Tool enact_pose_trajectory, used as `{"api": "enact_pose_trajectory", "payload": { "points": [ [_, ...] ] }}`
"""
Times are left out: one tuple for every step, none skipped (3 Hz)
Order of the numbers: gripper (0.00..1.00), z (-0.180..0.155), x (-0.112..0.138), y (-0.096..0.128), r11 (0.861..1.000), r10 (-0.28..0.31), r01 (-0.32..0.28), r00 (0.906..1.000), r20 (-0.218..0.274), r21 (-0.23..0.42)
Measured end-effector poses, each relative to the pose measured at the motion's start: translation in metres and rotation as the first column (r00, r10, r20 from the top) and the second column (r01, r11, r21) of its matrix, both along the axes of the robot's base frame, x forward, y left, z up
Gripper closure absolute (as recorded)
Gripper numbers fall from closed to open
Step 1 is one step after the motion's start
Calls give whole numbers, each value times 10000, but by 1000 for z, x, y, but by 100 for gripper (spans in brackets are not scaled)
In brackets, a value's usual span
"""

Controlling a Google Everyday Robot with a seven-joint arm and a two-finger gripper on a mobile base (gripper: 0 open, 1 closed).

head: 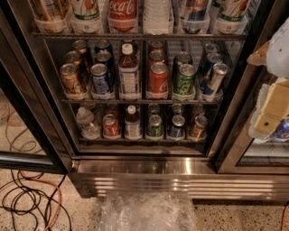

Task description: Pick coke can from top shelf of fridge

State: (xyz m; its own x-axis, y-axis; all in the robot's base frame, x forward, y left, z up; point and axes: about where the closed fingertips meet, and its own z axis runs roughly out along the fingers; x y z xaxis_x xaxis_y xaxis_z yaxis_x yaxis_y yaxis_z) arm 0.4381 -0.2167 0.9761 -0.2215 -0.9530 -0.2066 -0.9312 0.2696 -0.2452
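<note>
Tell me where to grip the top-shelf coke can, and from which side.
Best grip the coke can across its round wall above the white tray, coming straight in from the front: it stands upright, a can close on its left, an empty tray slot on its right. The gripper hangs to the right.

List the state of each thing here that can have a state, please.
fridge, door open.
coke can, upright on the top shelf, not held.
silver-blue can, lower right of it, leaning.
gripper, at the right edge, outside the fridge, far from the coke can.
</note>
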Motion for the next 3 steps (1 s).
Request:
{"api": "enact_pose_trajectory", "payload": {
  "points": [
    [0,0,0,0,10000,0,0,10000,1,1],
    [0,1,1,-1,9990,-146,140,9998,131,431],
    [0,5,17,0,9858,-424,324,9975,572,1647]
  ]
}}
